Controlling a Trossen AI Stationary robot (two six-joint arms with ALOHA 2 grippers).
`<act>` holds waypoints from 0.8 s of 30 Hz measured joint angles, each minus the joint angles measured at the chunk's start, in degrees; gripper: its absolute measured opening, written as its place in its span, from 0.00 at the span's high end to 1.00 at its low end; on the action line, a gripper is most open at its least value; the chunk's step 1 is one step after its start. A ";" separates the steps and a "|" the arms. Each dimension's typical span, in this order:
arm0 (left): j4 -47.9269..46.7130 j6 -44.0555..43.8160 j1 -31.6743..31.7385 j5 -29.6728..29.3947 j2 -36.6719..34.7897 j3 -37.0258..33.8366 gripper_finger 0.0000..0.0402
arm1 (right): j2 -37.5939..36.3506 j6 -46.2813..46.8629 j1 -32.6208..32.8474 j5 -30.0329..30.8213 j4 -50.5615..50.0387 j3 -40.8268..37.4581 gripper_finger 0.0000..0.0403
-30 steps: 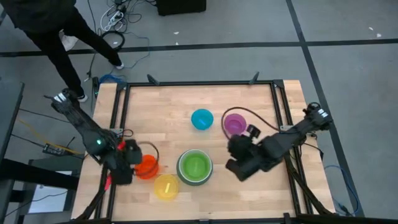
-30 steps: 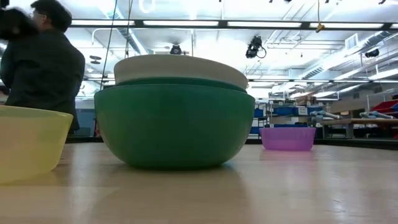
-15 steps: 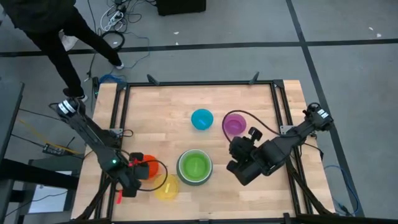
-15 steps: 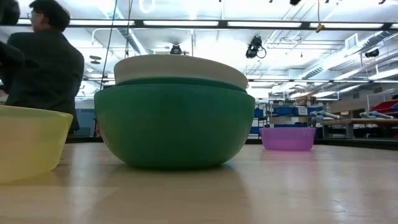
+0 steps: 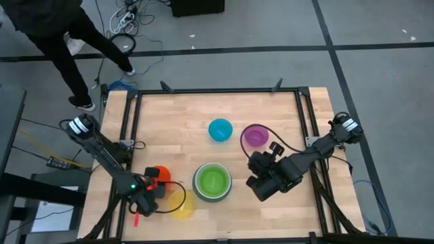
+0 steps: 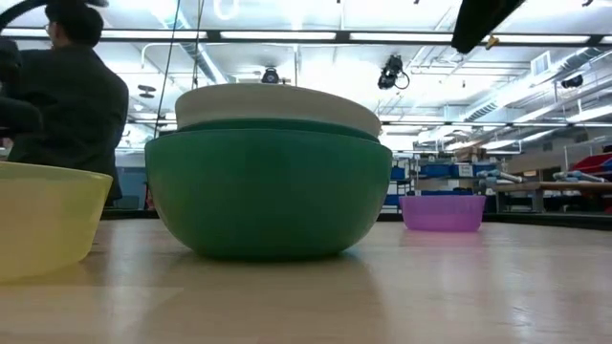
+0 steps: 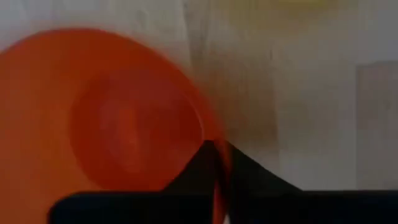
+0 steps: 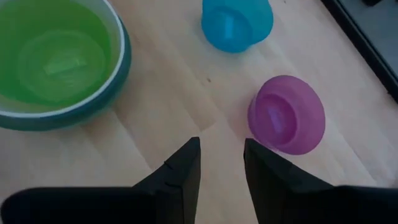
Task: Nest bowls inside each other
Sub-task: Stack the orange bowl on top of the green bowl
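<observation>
A: Our left gripper pinches the rim of the round orange plastic bowl, near the table's front-left.

B: Our right gripper hangs open; lift level.

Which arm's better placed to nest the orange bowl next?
Left. Its gripper is already shut on the orange bowl rim, right beside the yellow bowl. The right gripper hovers with open jaws near the purple bowl, holding nothing.
</observation>
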 joint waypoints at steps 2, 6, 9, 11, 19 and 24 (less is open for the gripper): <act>-1.56 0.43 0.04 0.01 -0.94 0.73 0.97 | 0.04 -0.27 -0.51 -0.03 0.24 -0.07 0.73; -14.02 1.66 0.04 -4.77 -3.08 6.97 0.98 | 0.02 -0.97 -1.67 0.00 0.26 -0.05 0.73; -19.96 5.23 1.01 -12.05 -5.10 14.13 0.99 | 0.00 -1.58 -2.55 0.46 0.19 -0.05 0.73; -21.14 10.11 2.48 -16.12 -5.99 18.44 0.99 | 0.02 -2.43 -3.53 0.87 0.59 -0.05 0.73; -3.39 34.61 12.83 -18.35 -5.74 25.18 0.99 | 0.00 -2.66 -5.55 1.98 0.94 -0.05 0.73; 7.31 43.11 18.78 -11.74 -3.85 25.16 0.99 | 0.02 -0.42 -5.25 4.61 -0.17 -0.05 0.73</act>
